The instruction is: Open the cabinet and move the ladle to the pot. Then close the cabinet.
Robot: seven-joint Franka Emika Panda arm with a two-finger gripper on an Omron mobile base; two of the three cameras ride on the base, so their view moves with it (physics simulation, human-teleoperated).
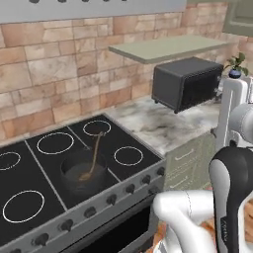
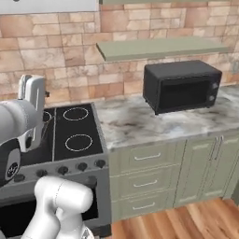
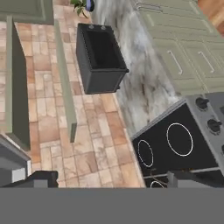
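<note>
Left base view: pot (image 1: 83, 171), dark and shallow, sits on the black stove (image 1: 44, 168) among the ringed burners; ladle (image 1: 93, 159) rests inside it, scoop down, thin handle leaning up and away over the far rim. The move to the pot looks done; closing the cabinet appears to be what is left. Microwave (image 1: 185, 83) stands on the marble table (image 1: 158, 126) under a green shelf (image 1: 163, 48). Right base view: same microwave, shelf and table; white arm raised at left over the stove; cabinet door itself cannot be made out here. Hand view: jaws spread wide and released, grasping nothing; green panel edges (image 3: 15, 87) run along the brick wall, likely cabinet parts, handle not visible. Risks, as judgement: a low arm swing toward the cabinet may clip the ladle handle and tip it out; a push landing on the shelf edge instead of the door leaves the cabinet ajar.
</note>
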